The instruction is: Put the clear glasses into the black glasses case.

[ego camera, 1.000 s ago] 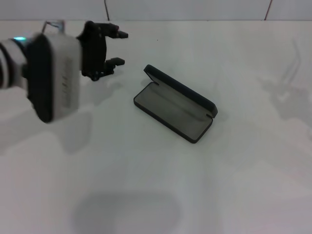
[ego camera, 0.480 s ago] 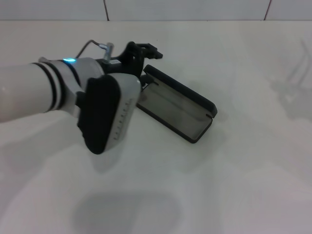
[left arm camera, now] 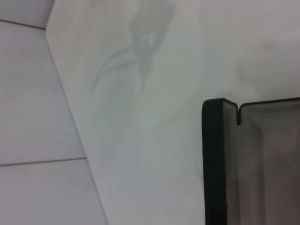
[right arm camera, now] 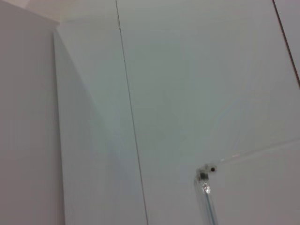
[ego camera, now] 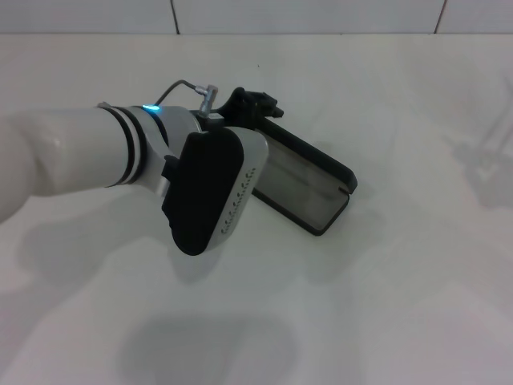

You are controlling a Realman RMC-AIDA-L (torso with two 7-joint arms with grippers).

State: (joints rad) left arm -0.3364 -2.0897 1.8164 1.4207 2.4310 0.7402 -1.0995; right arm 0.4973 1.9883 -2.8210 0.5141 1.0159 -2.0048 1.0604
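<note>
The black glasses case (ego camera: 311,181) lies open at the table's middle, grey lining up and lid standing along its far side. My left gripper (ego camera: 258,105) is at the lid's left end, and its arm hides that half of the case. The left wrist view looks closely at one corner of the case (left arm camera: 213,164). A clear arm with a small hinge, part of the clear glasses (right arm camera: 205,185), shows in the right wrist view against a tiled wall. A faint see-through shape (ego camera: 487,156) sits at the head view's right edge. My right gripper is out of view.
White tabletop all around, with a tiled wall (ego camera: 304,14) behind it. A grey shadow (left arm camera: 145,37) falls on the table beyond the case's corner.
My left arm has swung right from the back left of the table to the case's left end. The faint shape at the right edge has drifted further right.
</note>
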